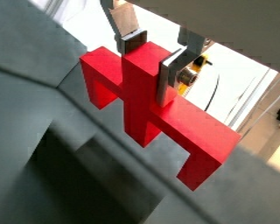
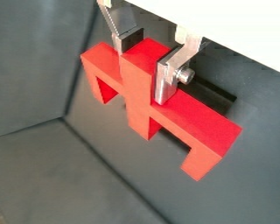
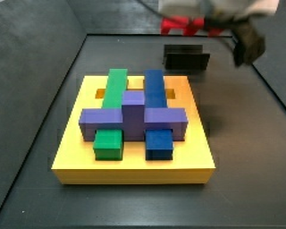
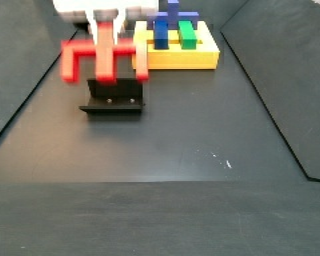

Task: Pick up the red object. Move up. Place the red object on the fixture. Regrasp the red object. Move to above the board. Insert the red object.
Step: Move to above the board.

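- Red and blocky, the crossbar piece with legs (image 4: 104,53) hangs at upper left in your side view, just above the black box-like fixture (image 4: 113,97).
- Your gripper (image 2: 149,54) has its silver fingers (image 2: 171,77) clamped on the piece's central stem.
- The thick yellow slotted board (image 3: 136,143) sits well apart.

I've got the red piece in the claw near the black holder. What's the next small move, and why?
Probably a move up and away from the fixture. The claw is shut on the red object by its central stem, and a side view shows the piece hanging just above the fixture, roughly lined up with it but not seated. Moving away would carry it clear of the fixture.
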Controlling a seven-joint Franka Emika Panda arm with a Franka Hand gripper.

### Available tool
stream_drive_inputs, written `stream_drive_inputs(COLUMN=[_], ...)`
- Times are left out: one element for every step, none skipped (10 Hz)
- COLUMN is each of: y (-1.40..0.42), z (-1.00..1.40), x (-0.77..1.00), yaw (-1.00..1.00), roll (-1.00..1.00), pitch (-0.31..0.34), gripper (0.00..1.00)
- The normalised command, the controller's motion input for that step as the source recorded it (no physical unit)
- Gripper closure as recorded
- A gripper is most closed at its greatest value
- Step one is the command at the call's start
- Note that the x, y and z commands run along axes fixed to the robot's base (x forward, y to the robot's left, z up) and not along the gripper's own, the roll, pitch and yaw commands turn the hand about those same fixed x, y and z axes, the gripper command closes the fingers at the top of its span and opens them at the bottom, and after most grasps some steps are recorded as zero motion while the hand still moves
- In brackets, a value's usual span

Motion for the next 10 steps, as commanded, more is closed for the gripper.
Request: stream_drive_inputs(y=[0.02,0.0,0.01,0.01,0.0,0.0,-1.4,-1.4,-1.4,-1.4], z=[1.4,1.4,1.4,1.4,0.66,0.41,0.29,0.25,0.26,0.23], x=[-0.06,-0.05,-0.05,-0.05,-0.02,0.0,-0.97,-0.98,-1.04,-1.05], yaw=[-0.01,-0.02,-0.02,-0.02,-0.01,0.0,0.01,0.02,0.03,0.03], roll=[-0.02,-0.02,0.0,0.0,-0.01,0.0,-1.0,-1.0,-1.0,-1.0], pitch=[-0.024,0.015,0.024,0.026,0.039,0.046,0.071,0.065,0.049,0.051], gripper=[1.0,1.0,1.0,1.0,1.0,1.0,1.0,1.0,1.0,1.0])
